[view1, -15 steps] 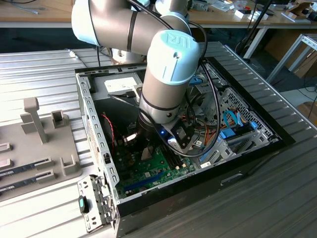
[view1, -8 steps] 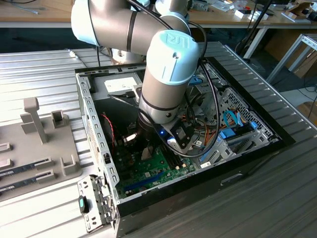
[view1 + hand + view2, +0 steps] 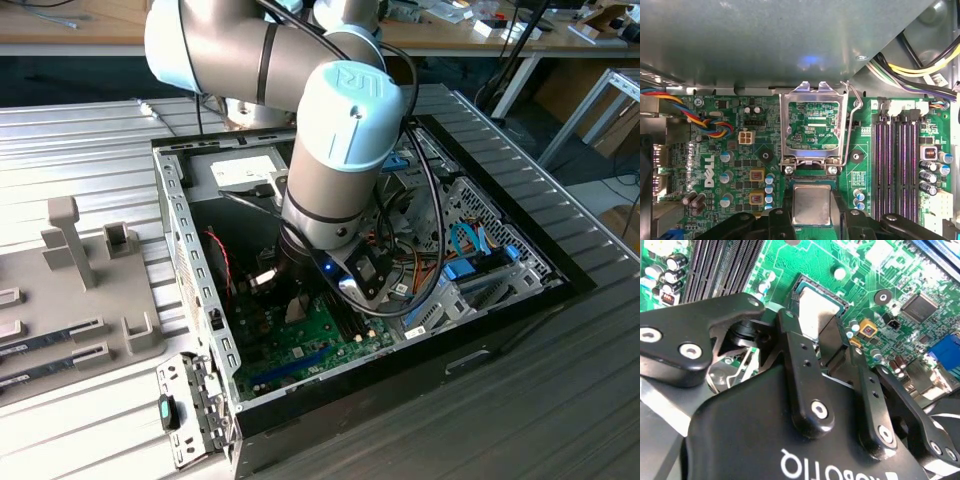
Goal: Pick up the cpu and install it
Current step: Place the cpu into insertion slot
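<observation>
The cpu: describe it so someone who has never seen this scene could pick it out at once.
Start at the open computer case and its green motherboard. On the board stands a raised metal socket frame; the cpu lies just beside its hinge, between the tool's black fingers. It is the only plain silver square there, unlike the long dark memory slots.

An open computer case (image 3: 480, 340) lies on a ribbed metal table (image 3: 80, 150). Inside, a green motherboard (image 3: 310, 345) sits beside coloured cables (image 3: 470, 250). A grey holder tray (image 3: 90, 300) rests at the exterior view's left.
</observation>
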`<state>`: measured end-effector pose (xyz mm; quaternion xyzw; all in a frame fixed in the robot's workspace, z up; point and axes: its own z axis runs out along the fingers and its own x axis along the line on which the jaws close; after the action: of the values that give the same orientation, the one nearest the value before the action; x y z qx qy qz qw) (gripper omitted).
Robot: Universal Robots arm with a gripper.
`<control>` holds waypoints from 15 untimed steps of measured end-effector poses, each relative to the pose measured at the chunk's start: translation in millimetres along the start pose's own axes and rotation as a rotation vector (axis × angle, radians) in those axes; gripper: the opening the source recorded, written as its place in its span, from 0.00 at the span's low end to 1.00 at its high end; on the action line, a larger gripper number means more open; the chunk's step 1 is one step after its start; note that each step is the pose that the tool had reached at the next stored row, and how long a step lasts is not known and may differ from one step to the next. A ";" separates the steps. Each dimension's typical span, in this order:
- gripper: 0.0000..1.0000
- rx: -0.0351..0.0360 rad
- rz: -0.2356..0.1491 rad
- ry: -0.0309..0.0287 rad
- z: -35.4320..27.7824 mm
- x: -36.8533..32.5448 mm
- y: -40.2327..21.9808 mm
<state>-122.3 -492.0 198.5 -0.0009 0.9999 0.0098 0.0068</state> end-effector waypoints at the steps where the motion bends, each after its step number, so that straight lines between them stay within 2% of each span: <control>1: 0.47 0.0002 0.000 0.0001 0.0 0.1 0.0; 2: 0.53 0.0002 0.000 -0.0002 0.0 0.0 0.0; 5: 0.53 0.0000 0.000 -0.0002 -0.7 -0.1 0.0; 9: 0.53 0.0001 0.000 -0.0002 -8.0 -0.3 0.4; 15: 0.53 -0.0002 0.000 -0.0001 -12.4 -1.0 1.4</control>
<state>-121.4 -490.8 211.0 -0.0010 0.9999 0.0099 0.0068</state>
